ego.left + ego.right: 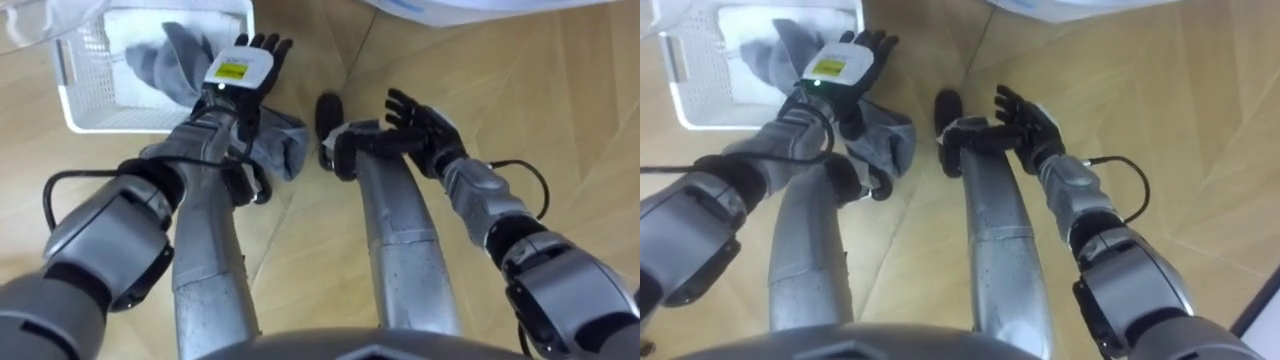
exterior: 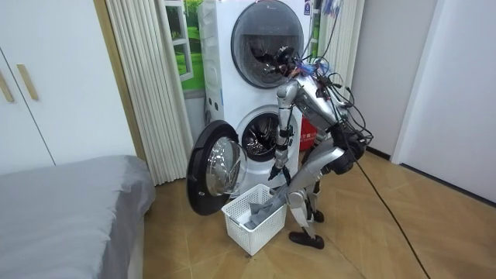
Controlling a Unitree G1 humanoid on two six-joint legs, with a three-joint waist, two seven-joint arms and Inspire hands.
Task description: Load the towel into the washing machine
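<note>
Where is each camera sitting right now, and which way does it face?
Left eye view: on the head, looking down at the floor; both arms and legs show, left hand open above the towel trailing from the basket, right hand open.
Right eye view: beside it on the head, same downward look, same arms and hands.
Room view: stands off in the room, facing the washing machine and its open door; the whole robot shows, bent forward.
Shared: towel and basket appear in all three.

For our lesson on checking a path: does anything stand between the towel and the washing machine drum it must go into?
Nothing visible does. The lower washing machine's door is swung open to the room view's left, leaving the drum unblocked. The left hand is open above the towel by the basket.
</note>
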